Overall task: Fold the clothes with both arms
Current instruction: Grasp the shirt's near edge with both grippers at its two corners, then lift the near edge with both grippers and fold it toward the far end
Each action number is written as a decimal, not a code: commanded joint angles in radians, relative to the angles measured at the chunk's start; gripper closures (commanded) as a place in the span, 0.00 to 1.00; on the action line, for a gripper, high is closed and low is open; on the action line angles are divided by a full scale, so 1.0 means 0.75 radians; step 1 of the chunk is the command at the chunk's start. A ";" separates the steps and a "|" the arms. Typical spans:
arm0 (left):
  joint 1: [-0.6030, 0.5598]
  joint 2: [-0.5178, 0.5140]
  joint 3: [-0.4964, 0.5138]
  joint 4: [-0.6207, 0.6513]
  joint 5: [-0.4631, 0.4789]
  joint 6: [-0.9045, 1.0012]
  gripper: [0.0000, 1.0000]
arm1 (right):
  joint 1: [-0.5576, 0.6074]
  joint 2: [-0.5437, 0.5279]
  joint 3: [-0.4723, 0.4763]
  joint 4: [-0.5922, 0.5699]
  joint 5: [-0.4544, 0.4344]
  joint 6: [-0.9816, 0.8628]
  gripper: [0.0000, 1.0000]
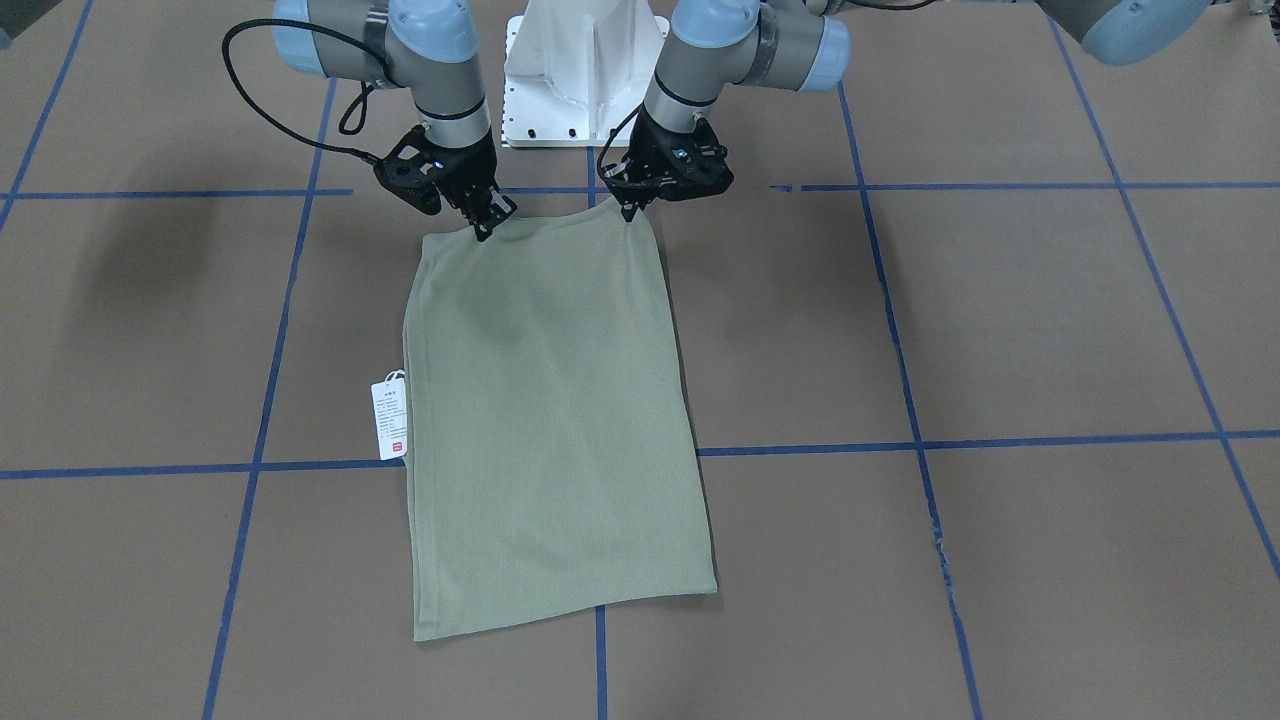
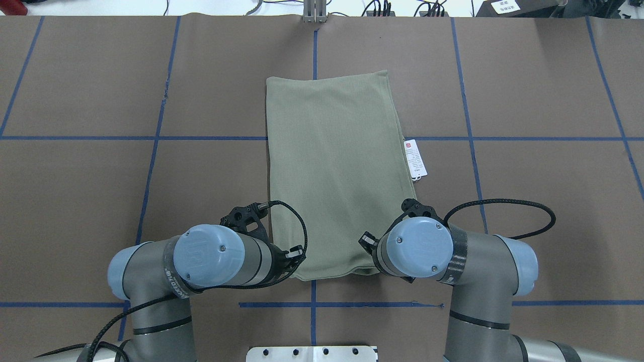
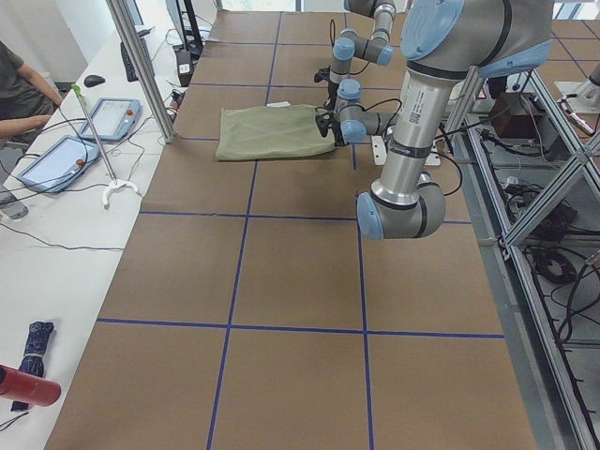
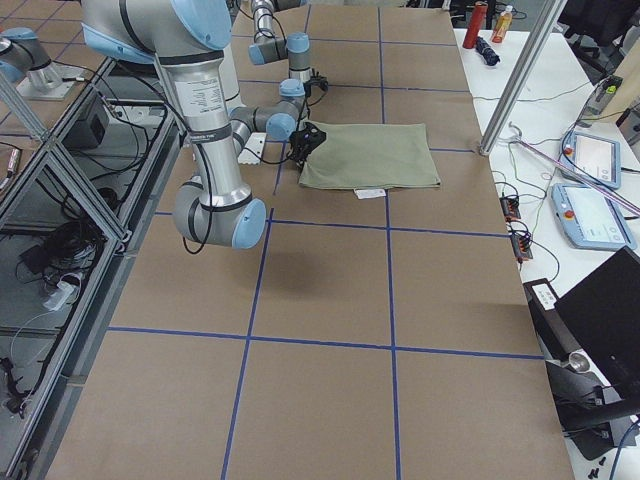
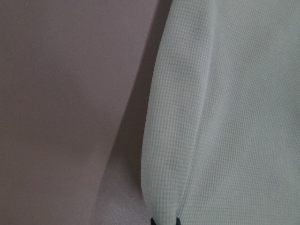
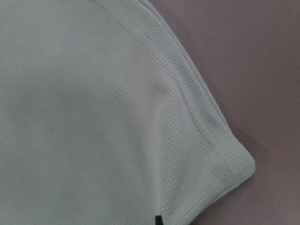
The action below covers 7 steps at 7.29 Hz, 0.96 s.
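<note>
The sage-green shirt (image 1: 550,420) lies folded into a long narrow rectangle, running from near the robot's base out across the table (image 2: 337,171). Its white hang tag (image 1: 390,420) sticks out from one long side. My left gripper (image 1: 632,212) is shut on one robot-side corner of the shirt, my right gripper (image 1: 487,228) on the other. The edge between them looks slightly raised. In the left wrist view the fabric edge (image 5: 168,140) runs down into the fingertips (image 5: 153,221). In the overhead view both wrists hide the grippers.
The white pedestal base (image 1: 580,80) stands just behind the grippers. Blue tape lines (image 1: 950,440) grid the brown table. A side bench with tablets (image 3: 56,159) and a seated person (image 3: 19,84) lies beyond the table's far edge.
</note>
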 commanded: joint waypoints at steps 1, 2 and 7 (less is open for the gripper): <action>0.002 0.043 -0.070 0.009 0.002 0.002 1.00 | 0.005 -0.005 0.070 -0.001 0.023 -0.006 1.00; 0.008 0.076 -0.121 0.021 0.006 0.002 1.00 | 0.005 -0.014 0.123 -0.001 0.044 -0.006 1.00; 0.186 0.207 -0.510 0.266 0.008 -0.027 1.00 | -0.123 -0.069 0.350 -0.011 0.224 0.002 1.00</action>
